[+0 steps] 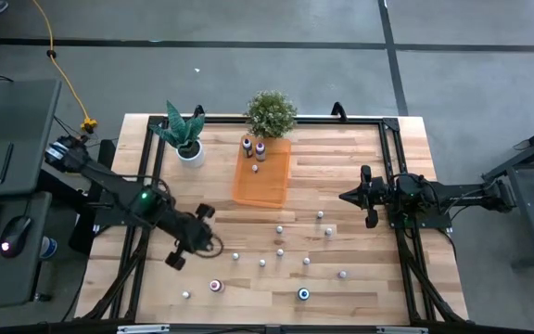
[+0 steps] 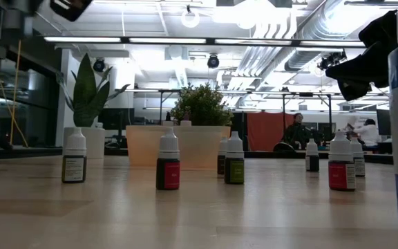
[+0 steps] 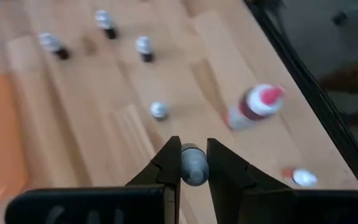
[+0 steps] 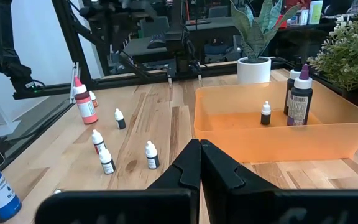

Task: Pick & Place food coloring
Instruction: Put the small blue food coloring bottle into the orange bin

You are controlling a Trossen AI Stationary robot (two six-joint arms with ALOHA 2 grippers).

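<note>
While the right gripper (image 1: 349, 197) waited closed at three o'clock, the left gripper (image 3: 193, 167) clamped a tiny white-capped food-coloring bottle (image 3: 193, 163) at eight o'clock; carrying it to the orange rectangular plastic tray (image 1: 262, 172) likely came next.

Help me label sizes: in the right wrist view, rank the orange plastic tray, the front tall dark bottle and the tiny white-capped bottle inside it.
Largest to smallest:
1. orange plastic tray
2. front tall dark bottle
3. tiny white-capped bottle
All are similarly near, so the ranking holds.
</note>
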